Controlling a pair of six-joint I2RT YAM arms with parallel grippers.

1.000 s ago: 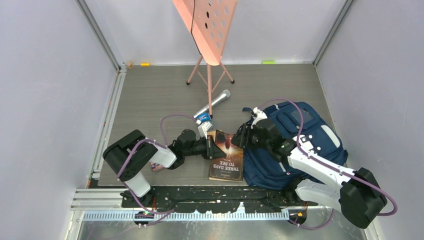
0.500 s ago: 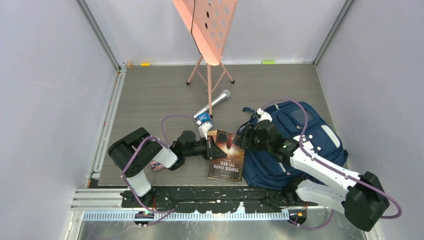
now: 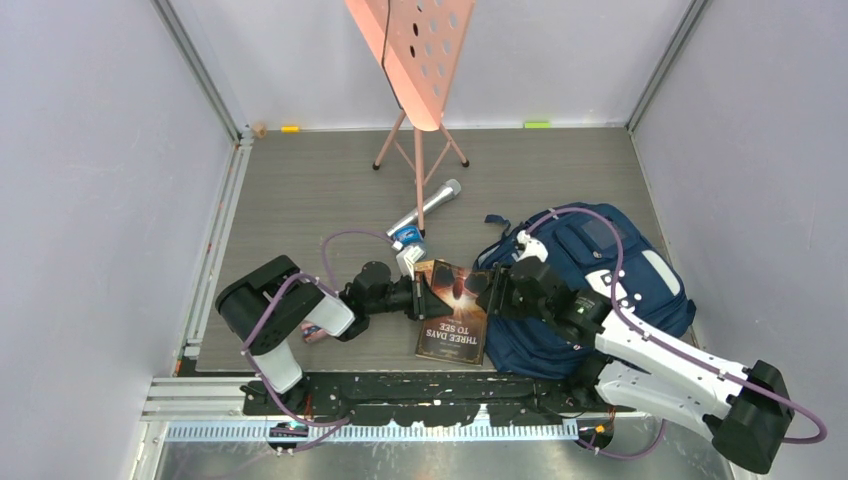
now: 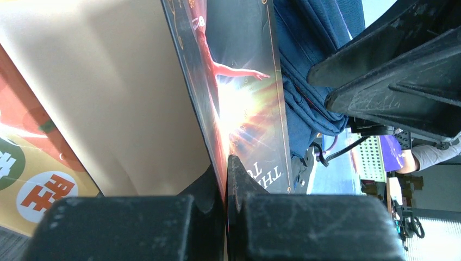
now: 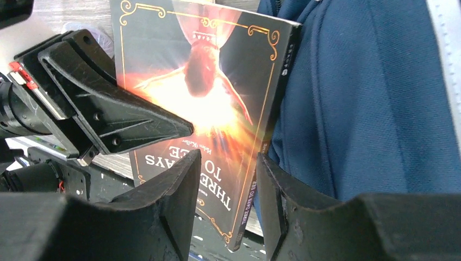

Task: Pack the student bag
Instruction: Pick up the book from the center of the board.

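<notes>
The student bag (image 3: 610,275) is a navy backpack lying at the right of the table. A dark book titled "Three Days to See" (image 3: 455,312) lies against its left side. My left gripper (image 3: 421,297) is shut on the book's front cover (image 4: 244,98) and holds it raised, with cream pages (image 4: 108,92) showing beneath. My right gripper (image 3: 497,292) is open. Its fingers (image 5: 185,174) straddle the book's spine edge (image 5: 272,114), with the bag's blue fabric (image 5: 369,98) just to the right. The bag also shows in the left wrist view (image 4: 310,65).
A pink music stand (image 3: 415,60) stands at the back centre. A silver microphone (image 3: 430,205) and a small blue-and-white item (image 3: 407,238) lie just behind the book. An orange and yellow printed surface (image 4: 32,185) shows under the book. Grey walls close in both sides.
My right gripper has moved nearer and slightly rightward along the bag's edge until it straddles the book's spine. My left gripper has kept its hold on the cover.
</notes>
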